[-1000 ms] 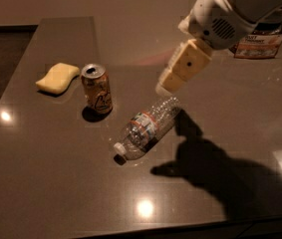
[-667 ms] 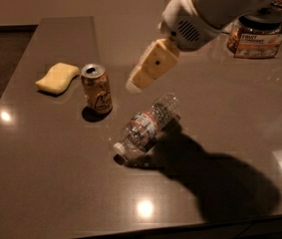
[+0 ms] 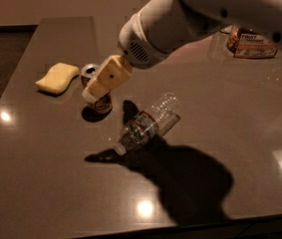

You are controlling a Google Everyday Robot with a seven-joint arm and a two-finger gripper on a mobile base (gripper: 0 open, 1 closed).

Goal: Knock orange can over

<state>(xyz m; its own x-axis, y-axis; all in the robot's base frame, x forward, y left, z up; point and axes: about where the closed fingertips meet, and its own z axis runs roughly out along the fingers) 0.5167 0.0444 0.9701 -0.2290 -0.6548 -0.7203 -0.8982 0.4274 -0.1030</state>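
Note:
The orange can [image 3: 98, 101] stands upright on the dark table [image 3: 41, 173], left of centre, with its silver top showing. My gripper [image 3: 91, 94] reaches in from the upper right on a white arm and sits right in front of the can's upper part, covering much of it. A clear plastic bottle [image 3: 148, 123] lies on its side just right of the can.
A yellow sponge [image 3: 57, 77] lies left of the can. A snack packet [image 3: 251, 43] sits at the far right back. The table's left edge runs close to the sponge, and the front edge is at the bottom.
My gripper has swept left and down across the table, from above the bottle to right at the can. The can still stands upright.

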